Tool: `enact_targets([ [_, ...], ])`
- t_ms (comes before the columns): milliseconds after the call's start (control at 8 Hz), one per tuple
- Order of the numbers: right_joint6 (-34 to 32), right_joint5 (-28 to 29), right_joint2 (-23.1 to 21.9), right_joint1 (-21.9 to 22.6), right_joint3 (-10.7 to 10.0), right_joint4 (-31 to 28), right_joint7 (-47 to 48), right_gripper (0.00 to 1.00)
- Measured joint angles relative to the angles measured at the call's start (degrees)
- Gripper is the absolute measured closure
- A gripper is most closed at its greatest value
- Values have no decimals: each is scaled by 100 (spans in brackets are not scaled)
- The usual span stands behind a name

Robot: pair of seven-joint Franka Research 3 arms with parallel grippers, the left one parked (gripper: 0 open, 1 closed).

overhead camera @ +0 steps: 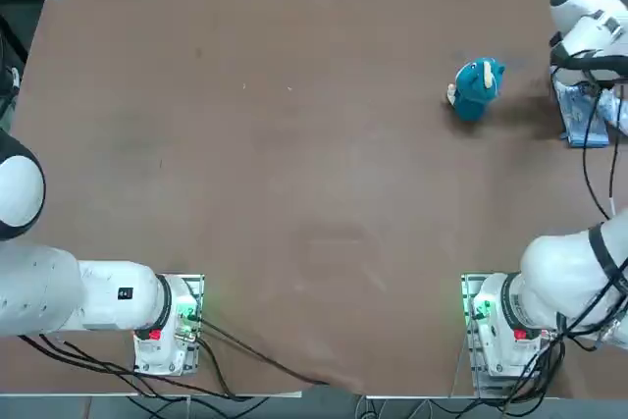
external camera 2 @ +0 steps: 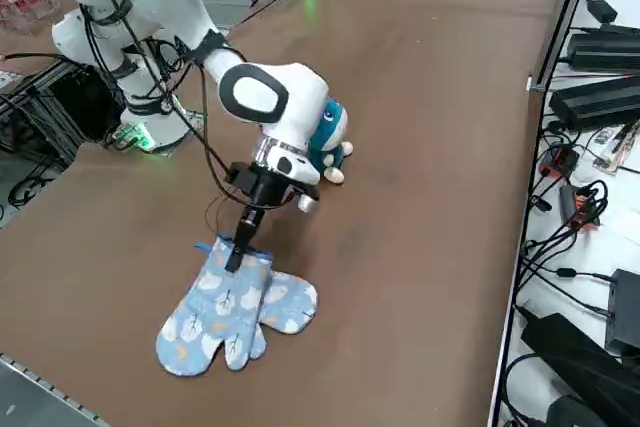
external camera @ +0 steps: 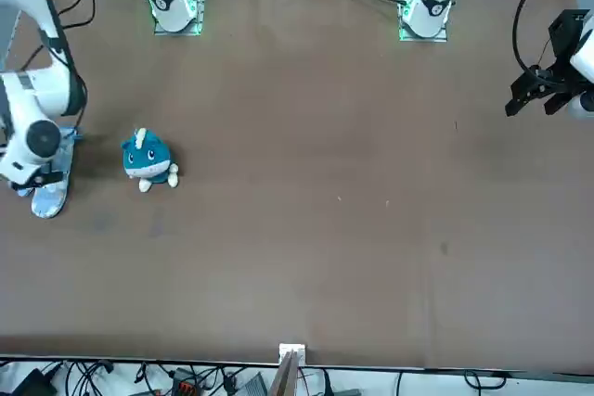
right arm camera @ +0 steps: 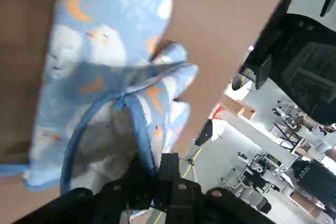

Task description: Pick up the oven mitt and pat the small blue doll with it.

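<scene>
The oven mitt (external camera 2: 235, 312) is light blue with moons and white shapes, and lies flat near the table's right edge. My right gripper (external camera 2: 236, 253) points down at its cuff end. In the wrist view the gripper (right arm camera: 155, 176) is shut on the cuff's blue binding, with the oven mitt (right arm camera: 100, 51) spreading away from the fingers. From overhead the arm covers most of the oven mitt (overhead camera: 586, 121). The small blue doll (overhead camera: 478, 87) stands upright a short way left of the mitt. It also shows in the front view as the small blue doll (external camera: 147, 159) and partly behind my wrist as the small blue doll (external camera 2: 330, 129).
The table's right edge (external camera 2: 80, 387) runs close beside the mitt. Cables and black power boxes (external camera 2: 600, 97) lie beyond the far edge. The parked left arm (overhead camera: 88, 293) stays at the near left corner.
</scene>
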Motion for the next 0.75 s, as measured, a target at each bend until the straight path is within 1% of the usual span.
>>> enact_targets([
  [250, 0, 0, 134, 103, 1, -1, 46, 96],
  [500, 2, 0, 207, 184, 3, -3, 47, 84],
  [750, 31, 0, 267, 225, 22, -2, 49, 50],
])
